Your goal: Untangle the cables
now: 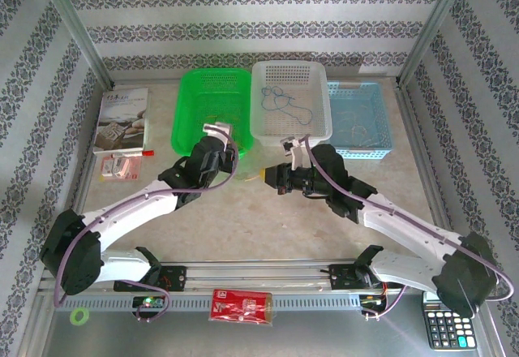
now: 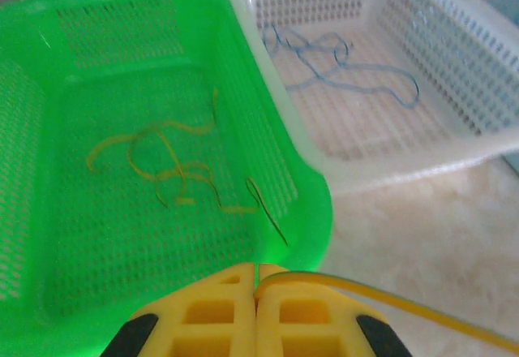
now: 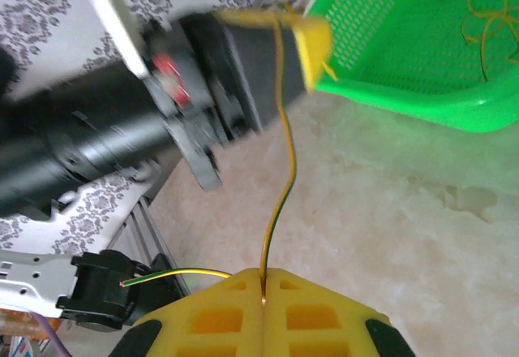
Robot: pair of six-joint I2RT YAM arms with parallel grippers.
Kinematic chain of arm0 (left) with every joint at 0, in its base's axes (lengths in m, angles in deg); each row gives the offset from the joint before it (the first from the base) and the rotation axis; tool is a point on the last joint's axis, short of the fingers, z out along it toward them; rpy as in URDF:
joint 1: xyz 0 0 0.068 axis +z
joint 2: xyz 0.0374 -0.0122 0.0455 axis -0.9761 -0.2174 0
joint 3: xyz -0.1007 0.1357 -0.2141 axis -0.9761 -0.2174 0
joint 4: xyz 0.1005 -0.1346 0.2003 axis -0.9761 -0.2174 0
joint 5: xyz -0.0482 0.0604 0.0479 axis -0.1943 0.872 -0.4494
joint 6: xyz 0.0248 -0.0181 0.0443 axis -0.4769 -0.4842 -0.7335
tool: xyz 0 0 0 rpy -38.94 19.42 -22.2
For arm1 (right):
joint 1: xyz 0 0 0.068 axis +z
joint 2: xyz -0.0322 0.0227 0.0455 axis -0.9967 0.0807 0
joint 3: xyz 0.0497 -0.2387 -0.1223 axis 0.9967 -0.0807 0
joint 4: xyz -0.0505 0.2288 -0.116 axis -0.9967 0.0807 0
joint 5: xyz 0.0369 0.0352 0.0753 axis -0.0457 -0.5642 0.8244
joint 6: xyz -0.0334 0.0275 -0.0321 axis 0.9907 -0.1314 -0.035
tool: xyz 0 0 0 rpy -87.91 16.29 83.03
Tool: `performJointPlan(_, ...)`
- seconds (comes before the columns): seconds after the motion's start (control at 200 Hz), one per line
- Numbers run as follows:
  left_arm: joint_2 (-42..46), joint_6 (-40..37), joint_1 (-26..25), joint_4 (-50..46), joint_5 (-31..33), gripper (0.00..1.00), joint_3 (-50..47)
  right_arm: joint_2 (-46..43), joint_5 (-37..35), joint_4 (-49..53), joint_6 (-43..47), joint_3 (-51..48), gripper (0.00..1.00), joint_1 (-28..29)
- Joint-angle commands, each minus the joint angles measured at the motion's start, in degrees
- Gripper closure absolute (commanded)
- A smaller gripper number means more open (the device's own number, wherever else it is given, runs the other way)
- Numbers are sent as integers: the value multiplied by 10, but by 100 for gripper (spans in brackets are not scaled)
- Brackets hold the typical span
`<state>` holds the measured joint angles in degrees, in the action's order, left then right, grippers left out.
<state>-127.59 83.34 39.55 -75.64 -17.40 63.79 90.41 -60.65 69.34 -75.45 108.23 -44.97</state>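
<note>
Working from the surface (image 1: 268,235) down: the green basket (image 1: 203,97), white basket (image 1: 268,69) and blue basket (image 1: 381,97) stand in a row at its far side, and both arms meet just in front of the green basket's near right corner. The left end effector (image 2: 257,269) is pinched shut on a yellow cable (image 3: 285,170) right beside that corner's rim. The right end effector (image 3: 265,274) is clamped on the same strand, which runs almost straight between the two, above the surface.

I judge this strand belongs with the yellow cables (image 2: 174,170) lying in the green basket. I would free the right grip first, carry the left one inward over the rim, and release low so no tail drapes outside. I would not pull the two ends harder apart, since so thin a cord could slip out. It must also stay clear of the blue cable (image 2: 340,73) in the white basket.

In the overhead view the pale cable (image 1: 357,122) in the blue basket is a faint scribble. I cannot tell whether the yellow loops are one cord or several. The held strand's free tail passes the right fingers toward a black fitting, where I lose it.
</note>
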Motion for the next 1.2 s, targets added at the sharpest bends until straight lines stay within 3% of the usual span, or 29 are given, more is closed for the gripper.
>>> performJointPlan(0.0,20,-61,14,34,25,100,37,34,15,-14,5,-5,100,9)
performJointPlan(0.18,5,-103,36,40,17,100,84,110,12,-65,-15,9,100,16)
performJointPlan(0.39,-55,-125,104,36,-15,100,155,166,6,-70,-11,21,60,18)
performJointPlan(0.47,-87,-131,138,29,-26,100,188,160,-9,-65,-8,8,51,17)
performJointPlan(0.694,-200,-161,200,0,-29,100,273,91,-35,-37,-3,-41,38,-10)
performJointPlan(0.849,-279,-161,218,-21,-33,100,316,10,-51,23,9,-66,33,-54)
performJointPlan(1.164,-384,-142,236,-95,-64,100,405,-148,-104,154,33,-97,7,-144)
performJointPlan(1.194,-389,-141,237,-103,-73,90,413,-155,-108,160,34,-97,6,-148)
